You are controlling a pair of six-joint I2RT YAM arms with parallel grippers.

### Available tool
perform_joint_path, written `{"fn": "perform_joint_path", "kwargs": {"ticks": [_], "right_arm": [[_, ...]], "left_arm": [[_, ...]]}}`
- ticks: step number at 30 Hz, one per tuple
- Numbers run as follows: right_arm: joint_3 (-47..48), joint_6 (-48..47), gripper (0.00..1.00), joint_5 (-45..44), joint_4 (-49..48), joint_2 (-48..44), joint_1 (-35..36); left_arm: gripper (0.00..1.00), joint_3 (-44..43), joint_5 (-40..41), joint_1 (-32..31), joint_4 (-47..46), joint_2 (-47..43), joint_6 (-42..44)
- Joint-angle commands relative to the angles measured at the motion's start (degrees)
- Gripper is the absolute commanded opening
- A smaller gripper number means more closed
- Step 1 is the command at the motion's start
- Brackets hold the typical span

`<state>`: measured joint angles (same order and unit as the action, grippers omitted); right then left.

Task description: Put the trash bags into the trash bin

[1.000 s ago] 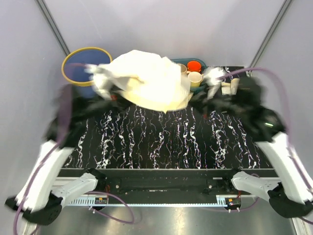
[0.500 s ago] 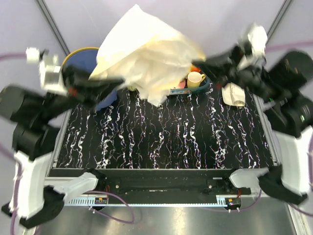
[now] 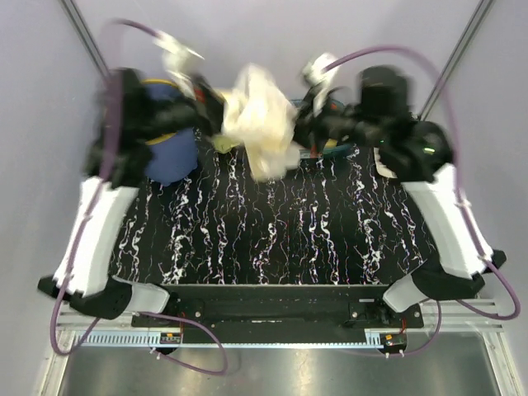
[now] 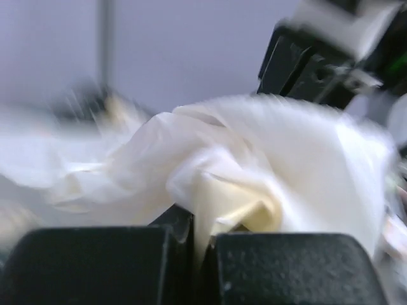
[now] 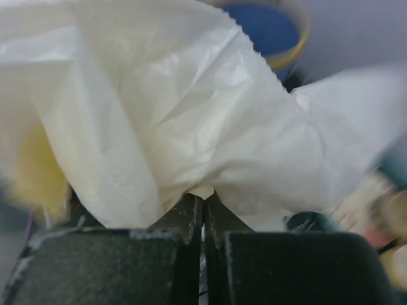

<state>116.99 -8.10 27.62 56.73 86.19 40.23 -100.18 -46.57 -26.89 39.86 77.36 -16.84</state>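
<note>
- The left gripper point(image 4: 200, 234) is pinching a fold of the trash bag point(image 4: 267, 159), its two black fingers point(image 4: 95, 267) pressing together with only the thin film between them
- The right gripper point(image 5: 205, 215) is gripping the opposite side of the same bag in the same way, jaws closing tight on a gathered bit of the plastic
- Between the two grippers the bag is hanging in the air as a crumpled cream-white bunch, above the far part of the table point(image 3: 272, 239), with a loose tail drooping towards the black marbled top
- The trash bin point(image 3: 169, 157) is standing at the far left corner of the table, and the bag is hanging just to the right of it, outside it
- The left arm point(image 3: 95, 223) is reaching up and across the top of the bin, covering most of the rim in the overhead view
- In the right wrist view the bin's blue inside and yellow rim are showing just past the upper edge of the bag
- The right arm point(image 3: 445, 214) is rising along the right side and bending in towards the middle, with a purple cable point(image 3: 429, 74) arcing over it
- The bag and both wrists are blurring in the overhead view, so the finer folds of the plastic are hard to make out there
</note>
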Motion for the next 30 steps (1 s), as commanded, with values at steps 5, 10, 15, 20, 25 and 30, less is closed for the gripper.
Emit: {"fn": "perform_joint_path", "kwargs": {"ticks": [5,10,15,20,25,30], "right_arm": [[-21.9,-5.0,0.00,-14.6,-11.6,-9.2,-5.2],[-44.0,-9.4,0.00,4.2,1.1,-13.3,-4.3],[-31.5,-2.9,0.00,11.1,-3.4,-24.0,-4.3],[2.0,-0.5,0.00,0.9,-3.8,-12.3,-7.9],[-2.4,-2.4,0.00,-4.1,-8.2,-11.5,-13.9],[-39.0,-9.5,0.00,-4.2,-7.4,-14.9,-14.0]], "left_arm": [[0.00,13.6,8.4,1.0,-7.6,-4.6,-2.7],[0.00,42.2,4.7,-5.3,6.1,-5.8,11.7],[0.00,28.7,-9.0,-3.9,-0.4,-18.4,9.3],[0.00,-4.3,-20.5,9.5,-12.8,-4.9,-17.2],[0.00,6.4,-14.1,15.9,-32.8,-4.8,-30.5],[0.00,39.5,-0.9,12.6,-6.9,-8.7,-1.5]]}}
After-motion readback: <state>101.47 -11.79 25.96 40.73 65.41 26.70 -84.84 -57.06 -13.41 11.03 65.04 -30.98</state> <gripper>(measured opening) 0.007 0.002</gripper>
